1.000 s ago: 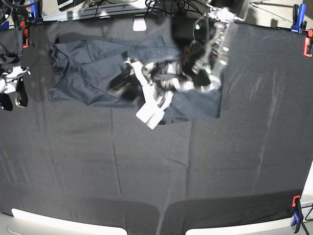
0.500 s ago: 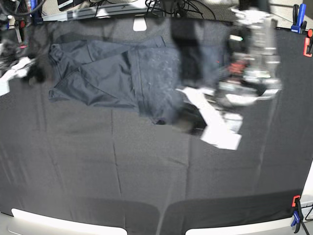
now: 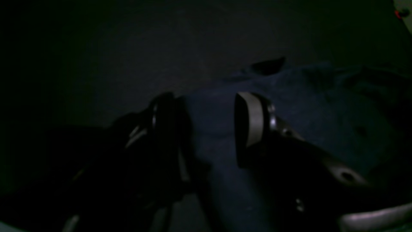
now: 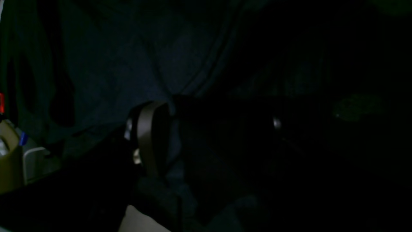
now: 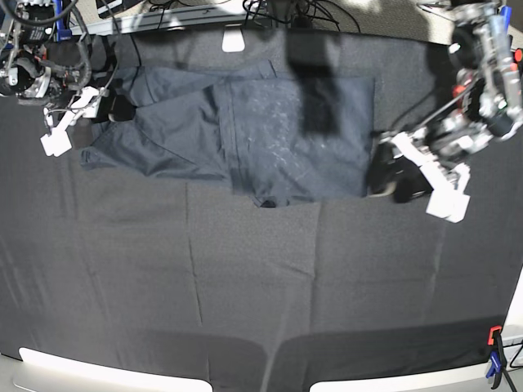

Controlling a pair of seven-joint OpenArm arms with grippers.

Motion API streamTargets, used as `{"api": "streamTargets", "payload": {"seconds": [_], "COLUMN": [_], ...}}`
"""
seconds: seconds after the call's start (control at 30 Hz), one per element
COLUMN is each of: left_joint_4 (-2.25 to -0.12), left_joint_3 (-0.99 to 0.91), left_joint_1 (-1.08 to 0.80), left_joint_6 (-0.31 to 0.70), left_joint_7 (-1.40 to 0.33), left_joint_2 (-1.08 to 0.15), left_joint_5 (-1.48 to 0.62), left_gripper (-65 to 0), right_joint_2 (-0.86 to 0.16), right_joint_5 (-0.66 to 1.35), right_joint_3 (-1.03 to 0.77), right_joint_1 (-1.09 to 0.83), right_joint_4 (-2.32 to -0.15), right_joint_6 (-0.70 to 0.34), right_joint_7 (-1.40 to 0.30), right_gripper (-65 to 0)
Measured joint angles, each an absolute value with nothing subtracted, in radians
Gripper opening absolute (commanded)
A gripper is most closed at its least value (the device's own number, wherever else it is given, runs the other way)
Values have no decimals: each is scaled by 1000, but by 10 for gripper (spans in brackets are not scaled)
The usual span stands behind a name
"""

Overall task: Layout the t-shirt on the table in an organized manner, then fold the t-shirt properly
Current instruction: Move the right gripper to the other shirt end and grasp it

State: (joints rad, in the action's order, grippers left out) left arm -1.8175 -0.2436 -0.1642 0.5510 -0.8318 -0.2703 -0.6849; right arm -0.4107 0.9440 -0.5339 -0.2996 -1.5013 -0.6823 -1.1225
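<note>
Both wrist views are very dark. The left gripper [image 5: 391, 181] is open just beside the t-shirt [image 5: 245, 131] edge; the right gripper [image 5: 105, 106] is open at its other end, above the table [image 5: 245, 278].

right hand [image 4: 206, 135] far finger lost in darkness, t-shirt [image 5: 245, 131] sleeve under arm

A: Carrying surface? 
B: Wide table [image 5: 245, 310], matte black cloth with creases, white corners along near edge, orange-and-blue clamp [image 5: 495, 353] at near right corner.

A: Lying on it? 
B: Dark grey t-shirt [image 5: 245, 131], spread across far half, rumpled and folded over on left side, flatter on right with straight right edge. Lower edge uneven, dipping near centre.

A: Anything else directly on cloth? 
B: Nothing that I can see.
</note>
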Motion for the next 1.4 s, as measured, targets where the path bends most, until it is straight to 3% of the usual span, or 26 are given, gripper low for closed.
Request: {"api": "streamTargets", "payload": {"seconds": [0.4,0.63,1.4], "left_joint_4": [-1818,-1818,-1818], "left_joint_3": [-244,-244,-244], "left_joint_1": [-177,-177,-177], "left_joint_6": [551,551,551], "left_joint_7": [-815,-815,-785], "left_joint_2": [-281,-281,-281], "left_joint_5": [-688,-691,-691], "left_gripper": [-371,-371,-371], "right_joint_2": [-413,-418,-463], "right_joint_5": [811,995,1140], "right_joint_3": [-669,-620,-575], "right_joint_1": [-270,-161,-278], "right_joint_4": [-1427,-1226,-1230], "right_joint_6": [-684,-690,-693], "right_joint_7": [-1031,-1108,-1103], "right_gripper": [-277,-277,-278]}}
